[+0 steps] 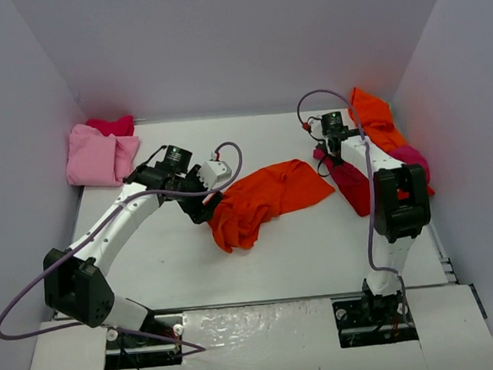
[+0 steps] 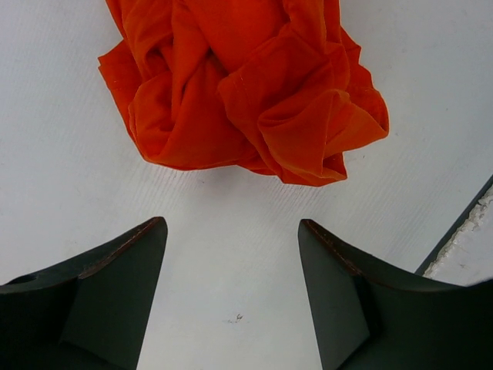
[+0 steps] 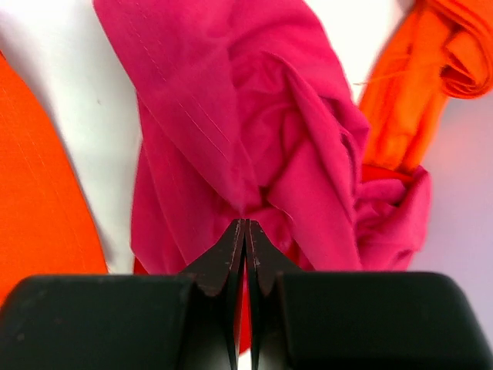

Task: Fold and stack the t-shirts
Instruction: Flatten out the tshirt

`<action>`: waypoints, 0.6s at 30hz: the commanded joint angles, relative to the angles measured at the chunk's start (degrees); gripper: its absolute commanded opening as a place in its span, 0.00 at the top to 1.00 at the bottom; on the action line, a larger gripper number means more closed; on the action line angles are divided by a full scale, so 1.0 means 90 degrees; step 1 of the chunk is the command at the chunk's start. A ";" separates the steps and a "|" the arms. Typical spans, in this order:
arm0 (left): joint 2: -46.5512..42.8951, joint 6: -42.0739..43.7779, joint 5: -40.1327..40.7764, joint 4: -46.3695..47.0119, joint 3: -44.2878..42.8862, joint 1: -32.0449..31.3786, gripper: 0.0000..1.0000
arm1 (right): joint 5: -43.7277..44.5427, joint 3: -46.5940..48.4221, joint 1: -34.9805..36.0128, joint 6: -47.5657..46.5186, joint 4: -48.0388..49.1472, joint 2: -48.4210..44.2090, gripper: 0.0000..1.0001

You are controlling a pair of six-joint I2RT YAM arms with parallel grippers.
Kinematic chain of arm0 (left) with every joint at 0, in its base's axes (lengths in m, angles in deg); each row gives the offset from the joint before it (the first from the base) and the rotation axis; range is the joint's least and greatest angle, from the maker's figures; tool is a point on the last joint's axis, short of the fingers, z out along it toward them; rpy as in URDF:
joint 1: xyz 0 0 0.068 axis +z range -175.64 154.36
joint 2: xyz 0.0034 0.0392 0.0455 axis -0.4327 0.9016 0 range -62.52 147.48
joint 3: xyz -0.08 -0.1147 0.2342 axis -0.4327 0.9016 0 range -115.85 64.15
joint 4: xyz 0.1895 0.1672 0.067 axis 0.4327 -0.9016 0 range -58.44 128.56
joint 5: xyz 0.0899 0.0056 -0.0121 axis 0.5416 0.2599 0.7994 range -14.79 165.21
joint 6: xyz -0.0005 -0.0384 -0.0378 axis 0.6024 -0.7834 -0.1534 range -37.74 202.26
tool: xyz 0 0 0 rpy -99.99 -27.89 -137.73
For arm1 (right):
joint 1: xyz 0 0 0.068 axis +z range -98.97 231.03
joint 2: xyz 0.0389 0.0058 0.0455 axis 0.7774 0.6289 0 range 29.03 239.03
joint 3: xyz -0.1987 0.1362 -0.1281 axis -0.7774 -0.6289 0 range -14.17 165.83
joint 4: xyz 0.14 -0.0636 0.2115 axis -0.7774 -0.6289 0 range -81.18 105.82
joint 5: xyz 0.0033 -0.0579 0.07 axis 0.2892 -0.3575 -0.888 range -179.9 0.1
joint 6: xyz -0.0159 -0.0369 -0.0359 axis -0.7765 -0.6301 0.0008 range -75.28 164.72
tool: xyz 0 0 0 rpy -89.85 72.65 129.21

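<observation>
L tool (image 2: 231, 225) hangs low over bare tabletop (image 1: 166, 250), jaws wide apart, nothing between them. Orange t-shirt (image 2: 246, 85) lies just ahead of its fingertips, not touching. Top view: that shirt (image 1: 264, 199) sits mid-tabletop, a crumpled diagonal strip, bunched at its near-left end by the L tool (image 1: 206, 206) and flatter toward the far right. Open white surface all along the near side and to the left of the shirt; white walls close in on left, back and right.

R tool (image 3: 245, 225) has its jaws pressed tight together, pinching a fold of the magenta t-shirt (image 3: 254, 131), whose creases run down to the tips. This shirt is rumpled and lies in the pile by the R wall, tight room there. A second orange t-shirt (image 1: 376, 121) is heaped against that wall, just behind the R tool (image 1: 324, 150).

Far-left corner: light pink t-shirt (image 1: 96, 155), folded, edges fairly square, right by the L wall; a red t-shirt (image 1: 111, 125) peeks out behind it, touching.
</observation>
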 commanded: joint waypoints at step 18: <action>-0.0242 0.0209 0.0338 0.0129 0.0153 -0.0201 0.34 | 0.0876 0.0915 -0.1450 0.1162 -0.0373 0.1882 1.00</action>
